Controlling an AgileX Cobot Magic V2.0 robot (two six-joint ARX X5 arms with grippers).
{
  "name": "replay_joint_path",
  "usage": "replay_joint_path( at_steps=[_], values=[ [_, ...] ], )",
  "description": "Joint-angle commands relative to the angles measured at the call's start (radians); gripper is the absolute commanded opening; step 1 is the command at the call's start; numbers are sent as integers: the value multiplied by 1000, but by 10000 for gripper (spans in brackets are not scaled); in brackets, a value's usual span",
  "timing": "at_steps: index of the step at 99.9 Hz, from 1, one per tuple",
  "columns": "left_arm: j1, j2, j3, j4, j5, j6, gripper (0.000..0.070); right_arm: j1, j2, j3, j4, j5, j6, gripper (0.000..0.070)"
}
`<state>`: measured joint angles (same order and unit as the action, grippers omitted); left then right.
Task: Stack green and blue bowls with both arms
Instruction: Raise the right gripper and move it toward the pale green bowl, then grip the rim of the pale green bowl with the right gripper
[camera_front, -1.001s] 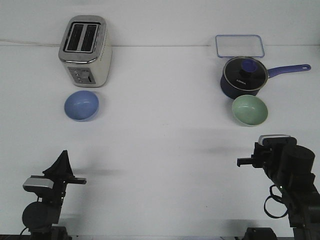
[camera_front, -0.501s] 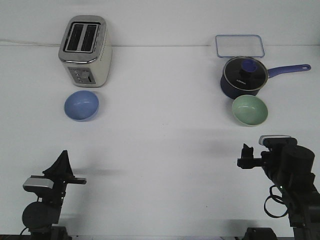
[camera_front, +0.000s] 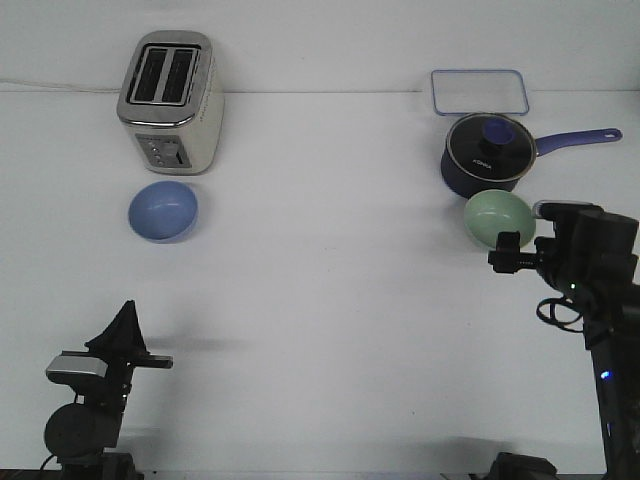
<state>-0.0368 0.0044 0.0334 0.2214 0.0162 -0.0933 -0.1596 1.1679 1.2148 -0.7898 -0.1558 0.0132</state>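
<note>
Compared with the frame from a second ago, I see that my right arm has moved forward over the table. Its right end effector was well short of the green bowl before; now the tips reach the near rim of this bowl and cover a small part of it. I cannot tell if the tips touch the rim or only stand above it. The right end effector is open.

The left arm has not moved. Its left end effector stays low at the near edge of the table, pointing up and away from me, and it is closed. The blue bowl stays well ahead of the left end effector, just in front of the toaster.

Both bowls stand upright with the opening up. They are round, so I see no long axis. Just beyond the green bowl, further from the right end effector, stands the dark saucepan, and its handle points to the right. Behind it lies a clear container.
</note>
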Motion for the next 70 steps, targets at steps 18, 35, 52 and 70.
replay_joint_path(
  at_steps=[18,35,52,70],
  values=[
    [2,-1,-19,11,-1,-2,10,-80,206,86,85,-3,-71,527],
    [2,-1,-19,11,-1,-2,10,-124,328,88,171,-3,-95,527],
    [2,-1,-19,11,-1,-2,10,-142,422,88,232,-5,-93,527],
    [2,-1,-19,11,-1,-2,10,-143,500,88,273,-13,-92,527]
  ],
)
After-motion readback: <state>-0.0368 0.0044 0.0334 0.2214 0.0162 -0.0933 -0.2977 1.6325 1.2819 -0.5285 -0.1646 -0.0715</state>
